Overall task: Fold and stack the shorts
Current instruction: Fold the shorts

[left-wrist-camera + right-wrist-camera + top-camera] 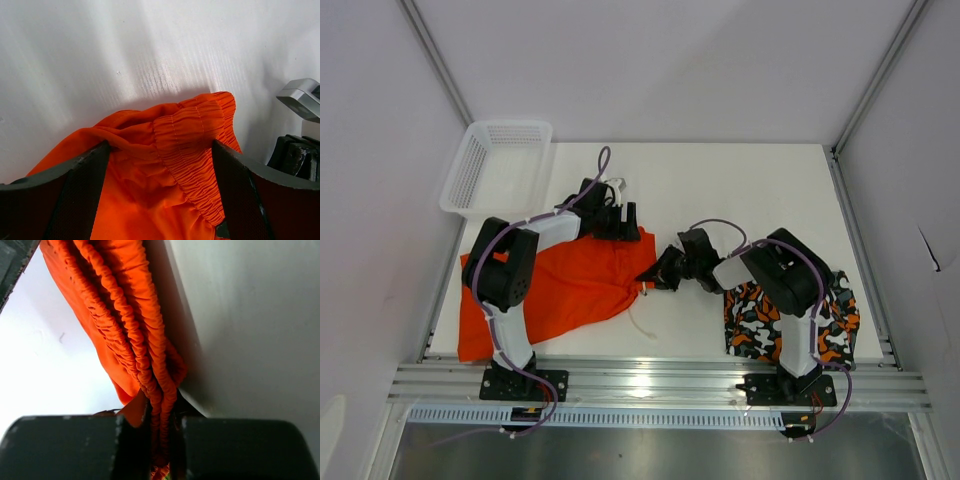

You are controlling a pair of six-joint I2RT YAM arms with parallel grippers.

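My right end effector (161,440) is clamped on the gathered elastic waistband (131,325) of the orange shorts (570,285), with several ridged layers pinched between its fingers (65,445) near the middle of the counter (740,190). My left end effector (160,200) is apart, jaws wide and straddling the other corner of the same waistband without closing on it, a little farther from the near edge. The orange pair lies spread and rumpled from that waistband toward the near left corner, one leg reaching the near edge. The patterned shorts (752,322) sit as a compact, folded-looking bundle at the near right corner, partly under my right arm. The basket (460,185) sits at the far left corner. I judge this fabric to be light, thin and limp. It should sag between two holds, drape over anything under it, and drag into wrinkles if I slide it across the counter. The elastic band is the thickest, least slippery part, so I want both holds there, one at each corner, each catching every layer rather than only the top one. A pinch on the smooth leg cloth would likely slip or lift a single ply. I would close the left side deep on the band before lifting.
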